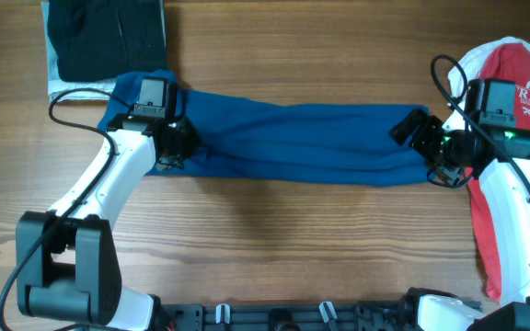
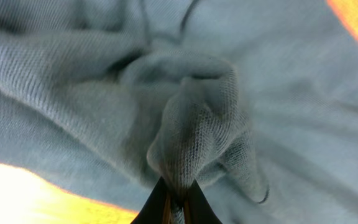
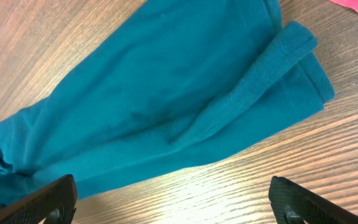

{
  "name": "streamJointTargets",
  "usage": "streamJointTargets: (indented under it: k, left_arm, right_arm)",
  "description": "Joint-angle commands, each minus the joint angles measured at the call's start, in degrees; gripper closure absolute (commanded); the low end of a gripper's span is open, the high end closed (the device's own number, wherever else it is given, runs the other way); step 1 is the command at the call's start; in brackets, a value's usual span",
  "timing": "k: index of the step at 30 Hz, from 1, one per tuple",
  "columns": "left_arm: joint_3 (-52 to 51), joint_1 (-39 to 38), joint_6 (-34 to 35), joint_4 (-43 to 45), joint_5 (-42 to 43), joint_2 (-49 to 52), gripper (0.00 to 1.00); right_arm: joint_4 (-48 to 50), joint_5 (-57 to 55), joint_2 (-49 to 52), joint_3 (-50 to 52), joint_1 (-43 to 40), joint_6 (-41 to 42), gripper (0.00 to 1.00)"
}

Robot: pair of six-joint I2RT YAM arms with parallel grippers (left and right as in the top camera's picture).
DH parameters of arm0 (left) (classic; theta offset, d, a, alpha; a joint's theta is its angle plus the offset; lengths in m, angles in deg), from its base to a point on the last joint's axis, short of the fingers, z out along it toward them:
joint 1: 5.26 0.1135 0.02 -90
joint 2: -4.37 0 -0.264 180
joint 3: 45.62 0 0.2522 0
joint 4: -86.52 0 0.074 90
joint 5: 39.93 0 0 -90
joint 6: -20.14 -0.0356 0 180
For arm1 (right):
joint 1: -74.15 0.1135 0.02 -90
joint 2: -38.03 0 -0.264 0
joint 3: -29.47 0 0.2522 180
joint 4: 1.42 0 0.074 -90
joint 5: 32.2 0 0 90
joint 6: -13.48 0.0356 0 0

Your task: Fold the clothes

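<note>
on the table blue shirt stretches left-right; left hand pinches it, right hand spread wide.

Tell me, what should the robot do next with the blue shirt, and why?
Probably lower the right pincer and close it on the right end of the blue shirt. Its jaws stand wide open there, gripping nothing, while the left pincer is shut on a bunch of the shirt at the other end. A fold likely needs both ends held.
</note>
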Motion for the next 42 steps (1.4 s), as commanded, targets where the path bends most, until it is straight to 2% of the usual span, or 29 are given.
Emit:
streamJointTargets:
  k: [1,6,9,10,11,14,17,18,19,21,25,27,31,32,36,42]
  left_arm:
    - [-0.02,-0.17,-0.31,4.87,0.94,0.35,0.96]
    - [-0.02,-0.17,-0.28,18.97,1.44,0.35,0.94]
    - [-0.02,-0.44,-0.26,23.26,1.86,0.37,0.81]
    - [-0.02,-0.66,-0.31,23.54,1.84,0.37,0.51]
    - [-0.02,-0.66,-0.31,23.28,2.51,0.37,0.0]
    - [-0.02,-0.63,-3.32,20.31,4.83,-0.96,0.0]
    - [-0.02,-0.63,-2.84,9.55,5.2,-5.51,0.0]
    - [-0.02,-0.5,-0.68,4.46,3.32,-6.43,0.0]
    - [-0.02,-0.13,4.61,-0.68,1.05,-6.49,0.0]
    - [-0.02,0.33,7.93,-4.7,0.96,-6.21,0.0]
    - [-0.04,0.39,10.71,-2.43,0.7,-3.08,0.01]
    - [-0.04,0.44,12.15,-0.94,0.98,0.42,0.09]
    - [-0.04,0.76,11.89,3.13,0.94,4.59,0.11]
    - [-0.02,0.94,11.89,3.89,0.96,4.57,0.14]
    - [-0.02,1.44,11.89,4.07,0.96,4.57,0.41]
    - [-0.02,1.51,11.85,4.02,1.66,4.57,0.48]
  right_arm:
    - [-0.07,0.92,0.02,-0.39,-0.17,-1.2,0.01]
    - [-0.09,0.94,0.02,-0.39,-0.17,-1.16,0.01]
    - [-0.09,0.94,0.02,-0.39,-0.17,-1.16,0.01]
    - [-0.13,0.96,0.02,-0.39,-0.17,-1.14,0.01]
    - [-0.35,0.96,0.02,-0.39,-0.17,-1.16,0.01]
    - [-0.96,0.94,0.02,-0.39,-0.17,-1.22,0.01]
    - [-0.94,0.94,0.02,-0.39,-0.17,-1.66,0.01]
    - [-0.72,0.96,0.02,-0.39,-0.17,-1.55,0.01]
    - [-0.48,0.96,0.02,-0.39,-0.17,-1.4,0.0]
    - [-0.48,0.96,0.02,-0.37,-0.17,-1.14,0.01]
    - [-0.96,0.94,0.04,-0.02,-0.13,-1.2,0.0]
    - [-1.4,0.94,0.07,-0.02,-0.13,-1.77,0.01]
    - [-2.01,0.92,0.07,0.0,-0.13,-3.74,0.0]
    - [-1.99,0.92,0.07,0.0,-0.13,-3.8,0.0]
    - [-1.92,0.92,0.13,-0.02,-0.13,-3.78,0.0]
    - [-1.38,0.94,0.24,-0.02,-0.13,-3.74,0.0]
